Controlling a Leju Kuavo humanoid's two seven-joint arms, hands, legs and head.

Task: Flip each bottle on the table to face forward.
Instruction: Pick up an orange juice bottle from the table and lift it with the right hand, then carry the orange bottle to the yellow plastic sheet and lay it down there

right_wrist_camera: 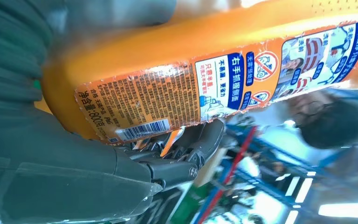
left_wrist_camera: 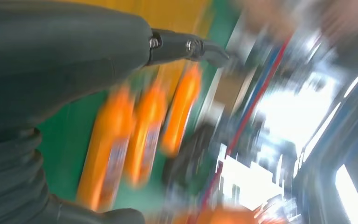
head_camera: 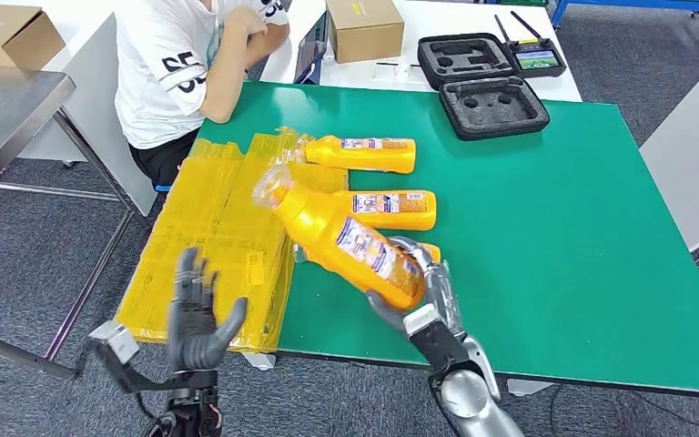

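My right hand (head_camera: 423,296) grips the base end of an orange bottle (head_camera: 341,237) and holds it tilted above the green table (head_camera: 564,228), its wrapped cap end up and to the left. The bottle's back label with a barcode (right_wrist_camera: 168,91) faces the right wrist camera, with dark fingers (right_wrist_camera: 200,140) under it. Three more orange bottles lie flat on the table, one (head_camera: 364,153) farther back, one (head_camera: 391,208) just behind the held one and one partly hidden under it. My left hand (head_camera: 196,314) hovers with fingers spread, holding nothing, over the yellow plastic sheets (head_camera: 209,228). The bottles (left_wrist_camera: 144,130) appear blurred in the left wrist view.
A person in a white shirt (head_camera: 177,64) sits at the table's far left corner. Black foam cases (head_camera: 491,105) rest at the far edge, with a cardboard box (head_camera: 364,27) and a controller (head_camera: 537,59) on the white table behind. The green table's right half is bare.
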